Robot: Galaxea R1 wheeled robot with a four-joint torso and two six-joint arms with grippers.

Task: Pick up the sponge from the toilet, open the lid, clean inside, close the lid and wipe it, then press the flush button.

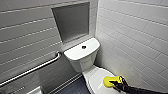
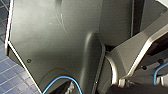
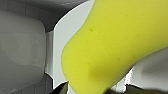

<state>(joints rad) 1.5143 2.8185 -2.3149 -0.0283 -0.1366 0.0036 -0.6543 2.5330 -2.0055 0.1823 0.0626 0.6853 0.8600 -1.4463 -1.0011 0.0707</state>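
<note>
The toilet (image 1: 82, 62) stands in a corner on a floor (image 1: 72, 87) of dark blue tiles. Its lid (image 1: 96, 80) is down over the bowl. The sponge (image 1: 109, 81) is over the lid on the side nearest the wall, at the open right gripper (image 1: 115, 83); whether it touches the lid is unclear. The flat tank top (image 1: 75, 53) has the flush button (image 1: 83, 47) at its middle.

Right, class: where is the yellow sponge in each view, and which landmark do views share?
Head view: sponge lower right, at open right gripper over the lid.
Right wrist view: sponge large, close up, lid behind.
Left wrist view: robot casing, floor tiles.
Shared landmark: the lid.
</note>
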